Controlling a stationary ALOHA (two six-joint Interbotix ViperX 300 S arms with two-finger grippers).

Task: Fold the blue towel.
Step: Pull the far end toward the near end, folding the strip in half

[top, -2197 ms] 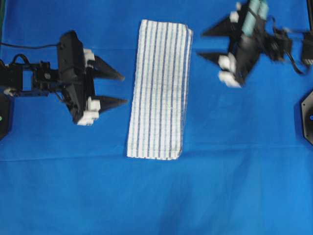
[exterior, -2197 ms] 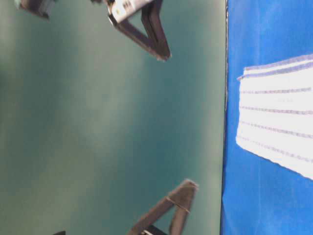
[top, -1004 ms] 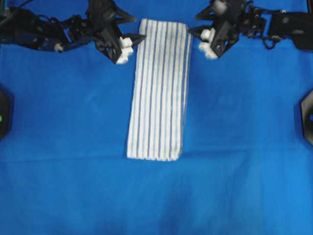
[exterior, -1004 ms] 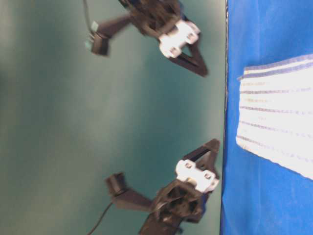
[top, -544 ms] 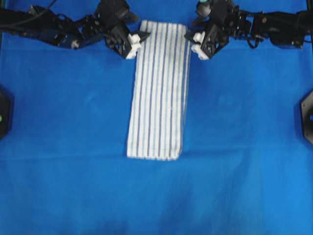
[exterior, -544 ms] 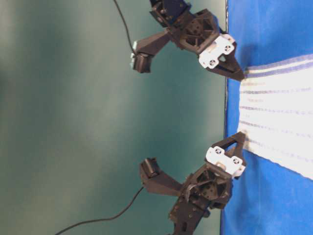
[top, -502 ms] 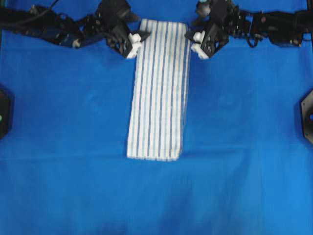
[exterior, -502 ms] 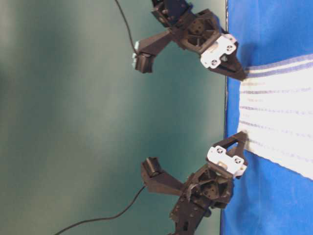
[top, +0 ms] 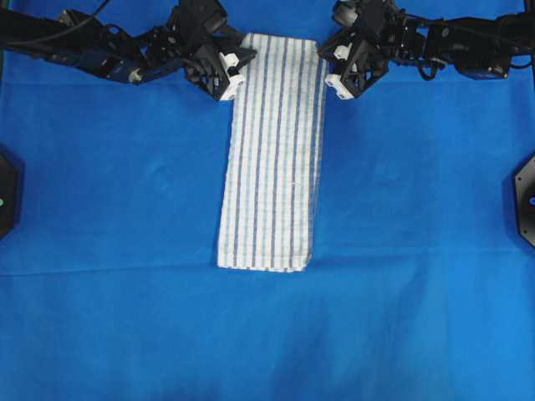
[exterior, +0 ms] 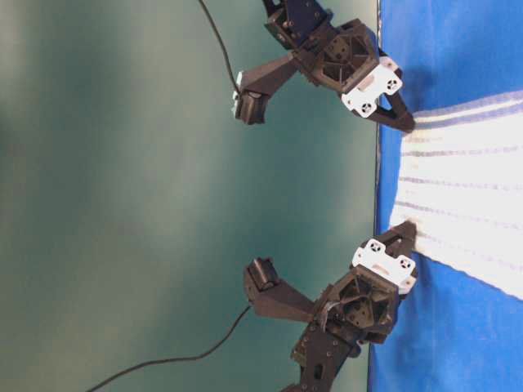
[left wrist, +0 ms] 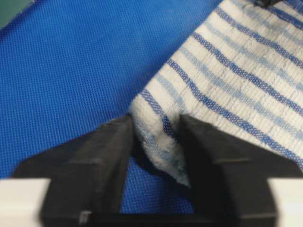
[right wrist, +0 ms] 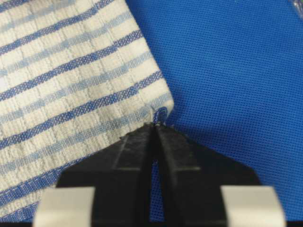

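Observation:
The blue towel [top: 272, 159], white with dark-blue stripes, lies as a long narrow strip on the table and also shows in the table-level view [exterior: 466, 212]. My left gripper [top: 241, 65] is at its far left corner. In the left wrist view the gripper [left wrist: 156, 130] is shut on that corner, with the towel [left wrist: 236, 80] bunched up between its black fingers [left wrist: 104, 156]. My right gripper [top: 324, 68] is at the far right corner. In the right wrist view the gripper [right wrist: 155, 126] has its jaws together, pinching just the tip of the towel [right wrist: 71, 85] at its hem.
The bright-blue table covering [top: 125, 251] spreads all around the towel. Black mounts sit at the left edge [top: 7, 192] and right edge [top: 527, 196]. Both arms stretch along the far edge of the table.
Both arms came in from the sides to the towel's far corners. In the last half second both grippers closed on those corners, and the left corner bunched up.

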